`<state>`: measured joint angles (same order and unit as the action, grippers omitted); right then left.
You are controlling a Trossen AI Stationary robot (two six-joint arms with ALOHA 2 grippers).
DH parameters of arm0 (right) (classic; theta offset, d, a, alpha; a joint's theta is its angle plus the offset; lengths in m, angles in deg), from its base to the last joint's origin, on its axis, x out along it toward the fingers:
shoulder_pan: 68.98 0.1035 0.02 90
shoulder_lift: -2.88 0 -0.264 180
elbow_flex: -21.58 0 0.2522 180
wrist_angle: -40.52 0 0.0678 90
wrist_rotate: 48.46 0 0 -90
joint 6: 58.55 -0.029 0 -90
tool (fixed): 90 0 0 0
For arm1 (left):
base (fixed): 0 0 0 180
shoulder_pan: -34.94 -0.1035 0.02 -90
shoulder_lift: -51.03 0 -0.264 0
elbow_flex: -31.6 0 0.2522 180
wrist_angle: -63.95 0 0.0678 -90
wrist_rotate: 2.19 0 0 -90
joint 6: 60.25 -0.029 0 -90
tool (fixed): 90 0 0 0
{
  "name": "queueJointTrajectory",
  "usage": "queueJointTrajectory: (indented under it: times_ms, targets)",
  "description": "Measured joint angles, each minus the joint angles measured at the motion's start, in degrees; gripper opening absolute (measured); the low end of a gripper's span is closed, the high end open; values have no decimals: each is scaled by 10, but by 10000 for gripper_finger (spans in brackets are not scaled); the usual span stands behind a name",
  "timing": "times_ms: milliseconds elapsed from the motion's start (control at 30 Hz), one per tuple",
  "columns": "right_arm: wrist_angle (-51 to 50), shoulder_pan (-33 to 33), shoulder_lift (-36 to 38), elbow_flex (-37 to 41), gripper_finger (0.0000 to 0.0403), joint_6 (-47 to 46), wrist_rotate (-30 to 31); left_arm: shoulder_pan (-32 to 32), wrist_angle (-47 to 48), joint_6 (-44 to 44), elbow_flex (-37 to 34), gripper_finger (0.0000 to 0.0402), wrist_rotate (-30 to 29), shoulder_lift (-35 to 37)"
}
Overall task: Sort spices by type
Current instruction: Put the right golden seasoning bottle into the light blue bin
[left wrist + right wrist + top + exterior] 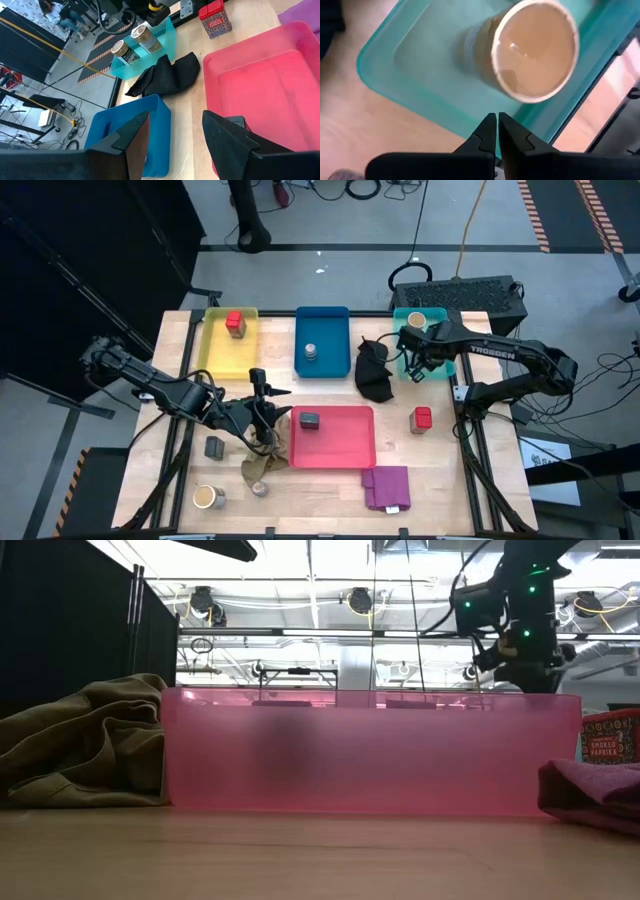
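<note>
Four trays on table [180, 340]: red tray [335, 448] holding grey tin [309, 420], blue tray [322, 330] a silver tin [310, 353], yellow tray [228, 352] a red cube [235, 323], teal tray [420, 75] two tan jars [535, 50]. Left gripper [262, 418] beside red tray, fingers [227, 140] spread, grasping nothing. Right gripper [496, 131] over teal tray, clenched, empty. Loose on table: second cube [422, 418], tin [214, 446], jar [208, 497].

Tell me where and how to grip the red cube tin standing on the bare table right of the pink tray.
Take the red cube-shaped spice tin by two opposite flat side walls, coming straight down from above. It stands upright and alone on the wooden table, so its sides look clear.
</note>
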<state>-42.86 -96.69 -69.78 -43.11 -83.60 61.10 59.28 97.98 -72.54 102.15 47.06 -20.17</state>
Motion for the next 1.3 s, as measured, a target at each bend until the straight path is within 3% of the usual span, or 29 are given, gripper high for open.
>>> queueJointTrajectory:
  times_ms: [300,667,1000,1300]
  targets:
    - [16,-27,0,0,0,10,26,0,0,-1,0,189,0,0]
    - [22,-57,0,0,0,36,139,0,0,-1,0,189,0,0]
    - [101,-48,0,-29,0,20,132,0,0,-5,0,189,0,0]
    - [145,-48,0,-29,0,13,71,0,0,-5,0,189,0,0]
